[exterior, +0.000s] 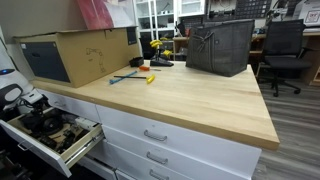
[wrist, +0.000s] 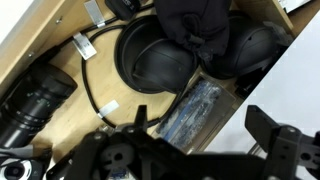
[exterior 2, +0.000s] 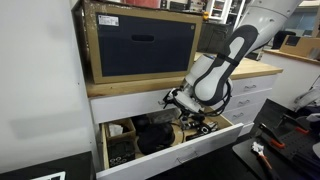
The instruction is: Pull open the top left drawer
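Wrist view, spotter: your gripper (wrist: 195,118) hangs with fingers spread wide, gripping nothing, over black gear (wrist: 160,60) in the open drawer (wrist: 50,50).
Recorder: Wrong one for you. In an exterior view the top left drawer (exterior 2: 140,107) looks shut, its white front just under the counter (exterior 2: 130,90), above that open drawer.
Spotter: Approach step, I'd say. Next: lift clear, find its front edge, handle visible, hook, pull straight out; cardboard box (exterior 2: 140,45) beyond isn't in your way
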`<act>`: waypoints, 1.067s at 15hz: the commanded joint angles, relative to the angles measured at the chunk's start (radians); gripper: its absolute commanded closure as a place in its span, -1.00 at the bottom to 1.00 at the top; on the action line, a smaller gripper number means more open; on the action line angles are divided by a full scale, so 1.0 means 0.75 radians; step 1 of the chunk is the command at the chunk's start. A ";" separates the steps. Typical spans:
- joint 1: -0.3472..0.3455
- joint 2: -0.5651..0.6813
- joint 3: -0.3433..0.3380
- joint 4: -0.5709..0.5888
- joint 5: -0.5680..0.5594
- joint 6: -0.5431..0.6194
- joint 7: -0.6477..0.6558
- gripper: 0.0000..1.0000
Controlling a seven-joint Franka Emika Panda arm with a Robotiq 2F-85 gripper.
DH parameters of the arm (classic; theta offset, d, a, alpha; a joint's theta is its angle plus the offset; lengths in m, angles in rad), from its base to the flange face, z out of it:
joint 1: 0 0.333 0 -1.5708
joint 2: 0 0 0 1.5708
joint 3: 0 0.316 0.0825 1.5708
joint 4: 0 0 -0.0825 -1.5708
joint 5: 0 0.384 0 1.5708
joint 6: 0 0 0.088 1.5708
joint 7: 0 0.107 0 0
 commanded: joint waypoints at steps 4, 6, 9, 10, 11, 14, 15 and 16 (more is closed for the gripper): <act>0.128 -0.117 -0.053 -0.159 0.190 0.197 -0.027 -1.00; 0.148 -0.133 -0.065 -0.175 0.258 0.233 -0.035 -1.00; 0.188 -0.157 -0.112 -0.181 0.361 0.232 -0.051 -1.00; 0.194 -0.154 -0.125 -0.177 0.396 0.233 -0.066 -1.00; 0.210 -0.156 -0.145 -0.175 0.437 0.233 -0.080 -1.00; 0.233 -0.134 -0.200 -0.160 0.467 0.233 -0.057 -1.00; 0.206 -0.130 -0.176 -0.147 0.516 0.233 -0.106 -1.00; 0.202 -0.120 -0.176 -0.140 0.536 0.233 -0.105 -1.00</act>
